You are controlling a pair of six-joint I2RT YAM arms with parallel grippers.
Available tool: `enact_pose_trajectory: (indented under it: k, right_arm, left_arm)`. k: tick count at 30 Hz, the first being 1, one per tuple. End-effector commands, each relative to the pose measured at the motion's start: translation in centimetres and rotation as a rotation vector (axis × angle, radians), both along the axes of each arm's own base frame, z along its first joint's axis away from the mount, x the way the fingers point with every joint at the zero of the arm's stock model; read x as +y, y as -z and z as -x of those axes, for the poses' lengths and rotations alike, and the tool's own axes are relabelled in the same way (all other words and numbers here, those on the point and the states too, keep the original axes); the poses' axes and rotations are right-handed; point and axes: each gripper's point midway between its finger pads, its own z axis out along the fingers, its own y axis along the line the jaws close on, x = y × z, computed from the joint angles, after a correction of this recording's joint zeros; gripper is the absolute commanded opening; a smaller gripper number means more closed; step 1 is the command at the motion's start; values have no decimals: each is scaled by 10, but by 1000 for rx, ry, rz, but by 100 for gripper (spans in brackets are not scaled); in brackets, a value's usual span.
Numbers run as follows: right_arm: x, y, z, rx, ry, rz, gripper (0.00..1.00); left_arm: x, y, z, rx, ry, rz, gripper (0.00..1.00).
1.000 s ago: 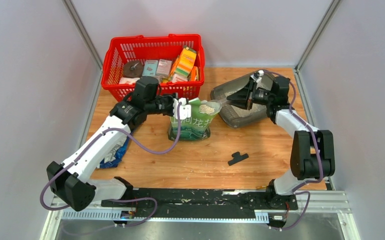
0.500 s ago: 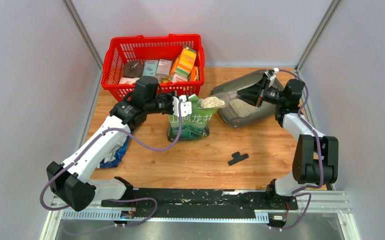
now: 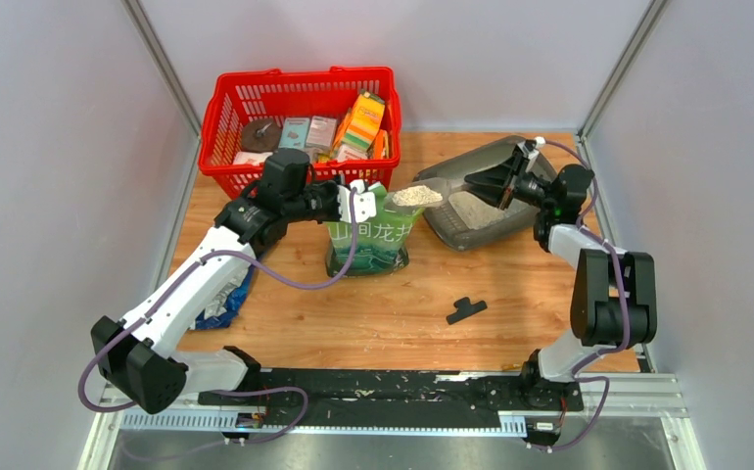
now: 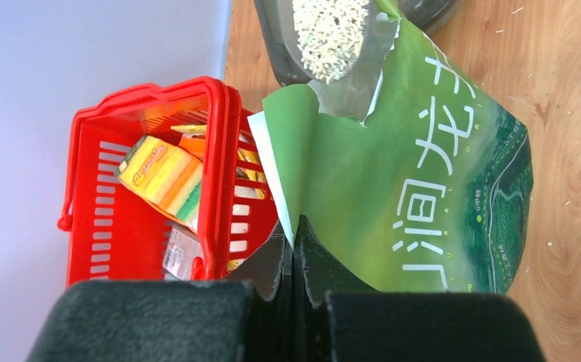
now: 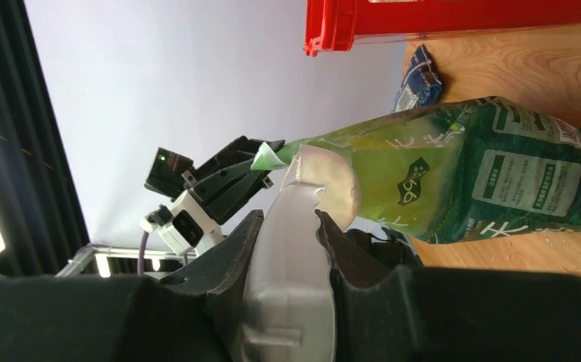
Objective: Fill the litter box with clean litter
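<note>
My left gripper (image 4: 291,253) has its jaws pressed together, pinching the torn top edge of the green pouch (image 4: 423,188). The pouch stands upright on the wooden table (image 3: 393,313), white Chinese characters on its front, its mouth open. My right gripper (image 5: 291,241) is clamped around the flat handle of a pale grey scoop (image 5: 291,294). The scoop reaches out level to the left. Its bowl is heaped with clean litter (image 3: 418,194), pale beige granules, and hangs between the pouch's open top and the left end of the litter box (image 3: 486,159).

The litter box is a dark grey tray at the back right of the table, under my right arm. A pale patch of the same granules lies inside it. Behind the pouch sits a red mesh basket (image 3: 256,98) holding boxed goods. A blue-silver bag (image 3: 226,304) lies partly under my left arm. A small black piece (image 3: 465,309) lies on the table in front of the pouch, well apart from it.
</note>
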Motion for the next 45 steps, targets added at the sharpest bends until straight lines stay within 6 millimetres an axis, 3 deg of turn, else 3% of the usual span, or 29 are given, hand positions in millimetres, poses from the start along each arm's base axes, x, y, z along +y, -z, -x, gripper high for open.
enact_pose_trajectory:
  k: [1,7,12,21,27,31,33,34,36,40,45]
  right_arm:
    - [-3,-27,-4,-65,46,-82,0]
    - [-12,-55,-7,-153,51,-50,0]
    - [-29,-61,-14,-160,80,-16,0]
    - [-109,-64,-54,-200,270,13,0]
    - [-166,-33,-80,-166,414,64,0]
    - [-195,-5,-93,-199,503,208,0]
    - [-203,4,-95,-166,521,255,0]
    - [-207,18,-96,-98,539,283,0]
    - [-213,20,-97,-187,562,428,0]
    - [-233,41,-94,-159,647,659,0]
    - [-244,41,-91,-259,681,934,0]
  left_arm:
    - [8,-97,-11,-285,-39,138,0]
    - [5,-99,-14,-280,-37,139,0]
    - [3,-96,-15,-269,-33,146,0]
    - [2,-94,-15,-263,-30,139,0]
    - [2,-92,-16,-253,-31,132,0]
    - [3,-87,-16,-234,-39,123,0]
    - [2,-86,-15,-230,-38,122,0]
    - [2,-86,-15,-228,-38,122,0]
    - [2,-86,-13,-225,-38,126,0]
    - [2,-85,-11,-213,-39,137,0]
    - [2,-81,-6,-201,-33,153,0]
